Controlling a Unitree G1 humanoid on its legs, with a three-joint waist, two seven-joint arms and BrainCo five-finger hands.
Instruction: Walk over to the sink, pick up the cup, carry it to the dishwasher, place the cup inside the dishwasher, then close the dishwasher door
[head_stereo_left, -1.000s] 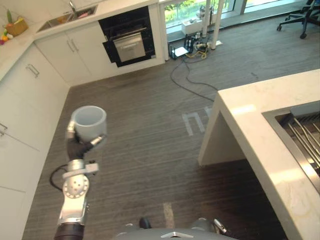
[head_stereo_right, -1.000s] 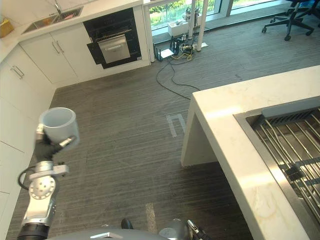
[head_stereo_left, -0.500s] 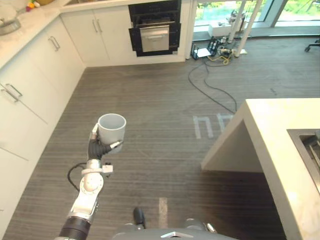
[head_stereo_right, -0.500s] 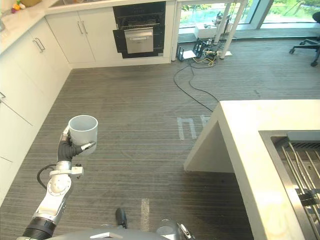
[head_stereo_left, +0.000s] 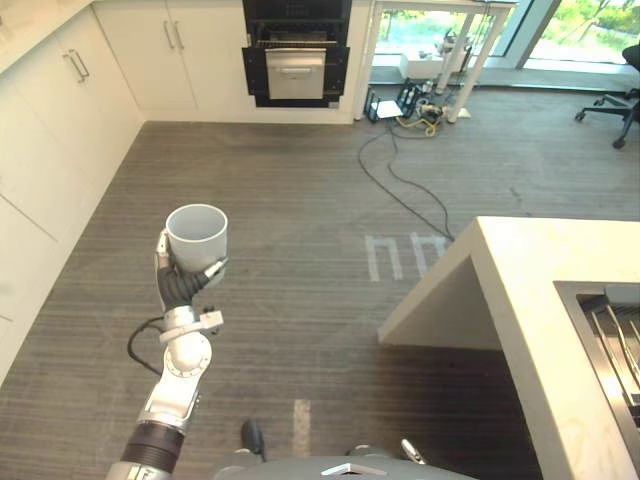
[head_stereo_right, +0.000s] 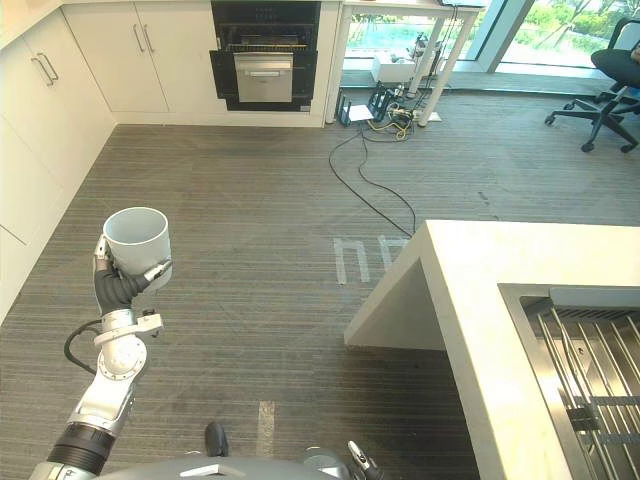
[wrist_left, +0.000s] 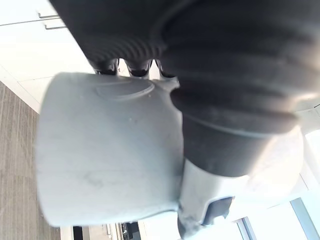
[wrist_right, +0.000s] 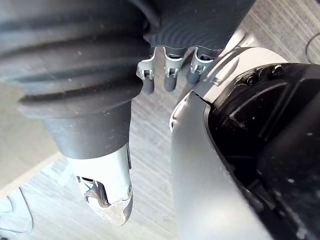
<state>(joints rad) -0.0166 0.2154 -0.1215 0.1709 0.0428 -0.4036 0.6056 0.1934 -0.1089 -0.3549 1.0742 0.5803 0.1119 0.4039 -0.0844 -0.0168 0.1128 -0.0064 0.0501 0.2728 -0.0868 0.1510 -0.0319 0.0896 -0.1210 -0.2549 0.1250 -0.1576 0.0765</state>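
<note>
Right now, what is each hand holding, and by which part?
The left hand grips the cup round its lower body; the right hand holds nothing.

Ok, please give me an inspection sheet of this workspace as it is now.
Surface: grey plank floor.
Job's things: grey cup upright in left hand; dishwasher at far wall, door looks ajar.
Clutter: small gear by the window.
Hands: left hand curled round cup; right hand relaxed, holding nothing.
Cables: black cable trailing over floor.
Surroundings: white cabinets, island counter with sink, office chair.
</note>
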